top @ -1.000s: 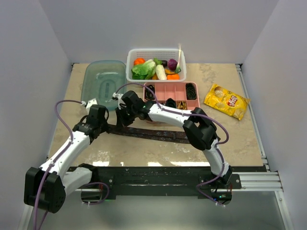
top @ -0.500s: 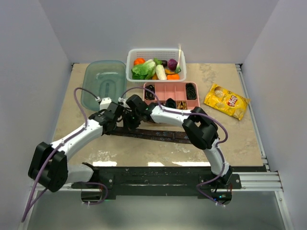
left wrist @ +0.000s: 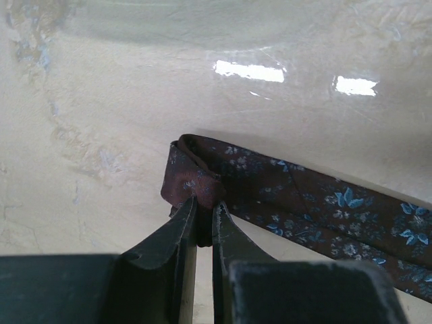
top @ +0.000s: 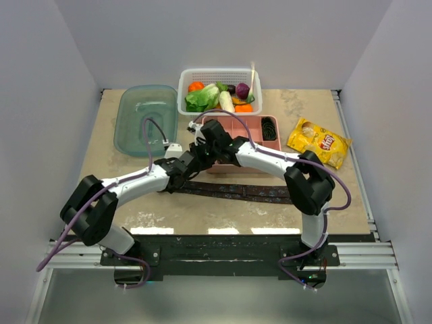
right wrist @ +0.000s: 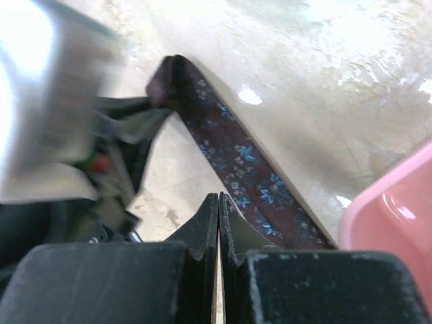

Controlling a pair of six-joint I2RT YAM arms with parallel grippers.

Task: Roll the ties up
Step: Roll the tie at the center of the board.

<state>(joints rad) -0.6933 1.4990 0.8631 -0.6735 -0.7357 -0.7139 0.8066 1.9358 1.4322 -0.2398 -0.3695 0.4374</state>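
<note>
Clearly, the maroon flowered tie [left wrist: 304, 199] ends folded.

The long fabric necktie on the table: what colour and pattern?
Dark maroon-brown necktie with small blue flowers; clearest in the left wrist view.

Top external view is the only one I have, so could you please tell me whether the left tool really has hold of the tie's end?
Observer: Yes. In the left wrist view, the left tool is pinched on the end of the tie, which is folded over on itself there.
Operator: Thank you. Is the right tool gripping anything?
Observer: No. The right tool is shut with nothing between its jaws. Its tips are over the flat part of the tie, but I cannot tell whether they touch it.
Operator: Is the fabric plain?
Observer: No, it is dark maroon with small blue flowers.
</note>
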